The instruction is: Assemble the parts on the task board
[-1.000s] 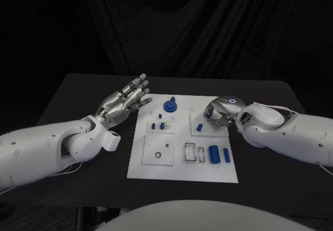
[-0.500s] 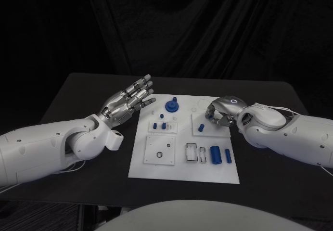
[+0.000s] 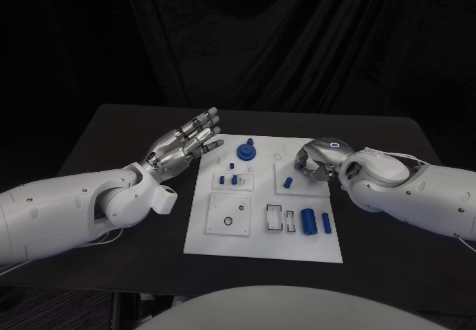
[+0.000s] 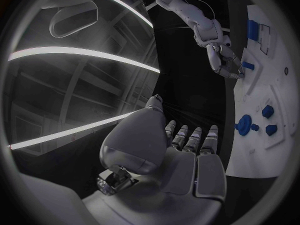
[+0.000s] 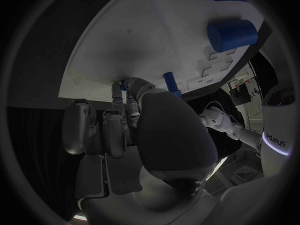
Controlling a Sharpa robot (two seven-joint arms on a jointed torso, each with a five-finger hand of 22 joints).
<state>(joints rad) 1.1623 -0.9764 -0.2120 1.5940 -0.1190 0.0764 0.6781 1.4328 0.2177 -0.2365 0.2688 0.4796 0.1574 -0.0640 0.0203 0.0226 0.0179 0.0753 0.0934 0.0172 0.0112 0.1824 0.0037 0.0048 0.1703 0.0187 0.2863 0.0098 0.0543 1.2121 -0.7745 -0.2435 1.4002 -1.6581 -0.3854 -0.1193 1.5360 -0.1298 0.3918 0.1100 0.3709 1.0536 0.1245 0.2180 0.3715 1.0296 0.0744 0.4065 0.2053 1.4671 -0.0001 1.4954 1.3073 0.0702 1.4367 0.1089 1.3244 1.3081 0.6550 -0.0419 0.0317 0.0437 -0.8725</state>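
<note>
The white task board (image 3: 260, 237) lies mid-table with several blue parts on it. My right hand (image 3: 316, 159) is curled down over the board's far right area. Its fingertips (image 5: 128, 92) pinch a small blue part (image 5: 125, 84). A short blue peg (image 3: 287, 183) stands just in front of that hand, also in the right wrist view (image 5: 170, 82). My left hand (image 3: 184, 144) hovers open beside the board's far left corner, fingers spread, holding nothing. The left wrist view shows the right hand (image 4: 225, 60) pointing down at the board.
On the board are a blue round knob (image 3: 244, 150), two small pegs (image 3: 227, 180), a thick blue cylinder (image 3: 307, 221) and a slim blue bar (image 3: 325, 221) beside empty slots (image 3: 273, 216). A square plate with a ring (image 3: 227, 214) sits at the near left. Black table (image 3: 119, 130) surrounds it.
</note>
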